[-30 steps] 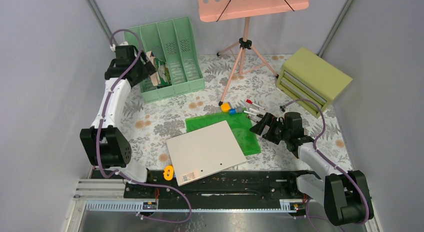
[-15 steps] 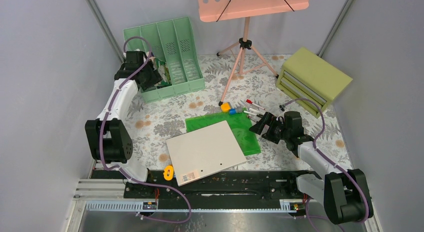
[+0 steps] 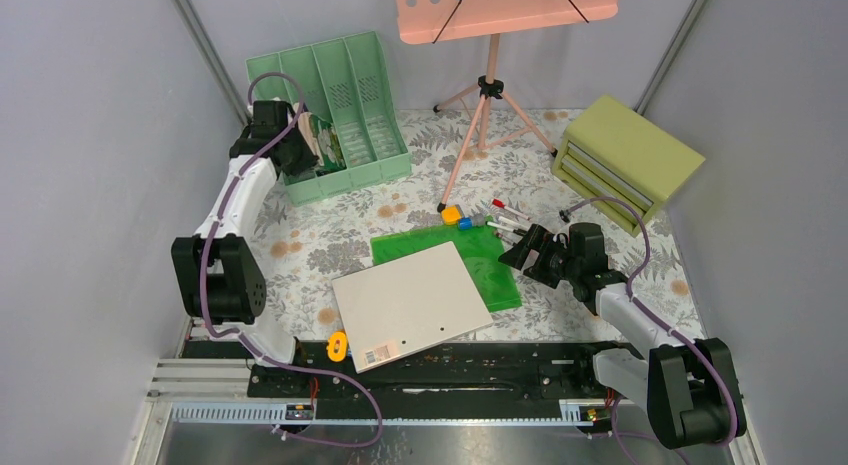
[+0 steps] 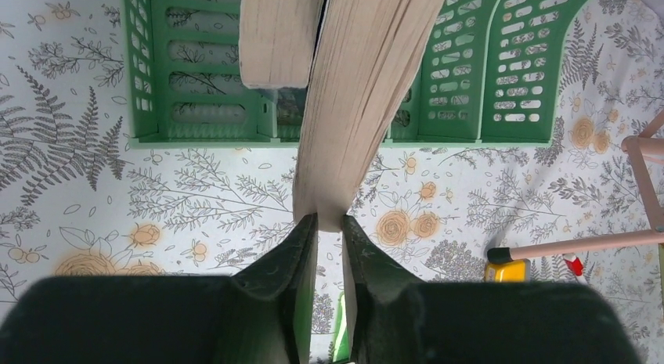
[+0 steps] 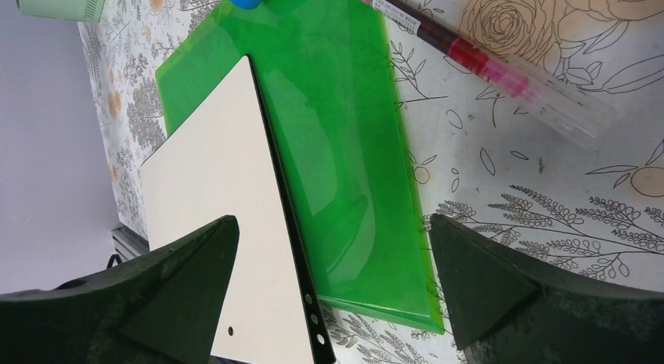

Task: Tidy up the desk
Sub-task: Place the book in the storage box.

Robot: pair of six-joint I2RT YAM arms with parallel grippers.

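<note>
Desk (image 3: pixel 340 235): floral cloth top, spans the cell from the arm bases to the back wall. Everything below lies on it. Left gripper (image 4: pixel 329 219) is at the green rack (image 3: pixel 340 110) in the far left corner. Its fingers (image 4: pixel 286 254) are drawn almost together with only a thin slit between them, and cloth shows through the slit, so nothing is in it. A book (image 4: pixel 360 106) stands fore-edge out in the rack, leaning, with its lower corner right at the fingertips; cannot tell if they touch. A second book (image 4: pixel 278 35) sits beside it on the left in the wrist view. Right gripper (image 5: pixel 333 223) is low over the near right part of the desk. Its fingers are spread wide and hold nothing. A green folder (image 5: pixel 337 129) lies flat below the gap. A white board (image 5: pixel 211 223) overlaps the folder's left part, and its black punched edge runs across the folder. A red-tipped pen (image 5: pixel 478 63) lies just beyond the folder, one of a pen cluster (image 3: pixel 505 217) near a yellow block (image 3: pixel 452 215). An olive drawer box (image 3: pixel 625 160) is at the far right. A pink stand (image 3: pixel 490 85) is at back centre.
</note>
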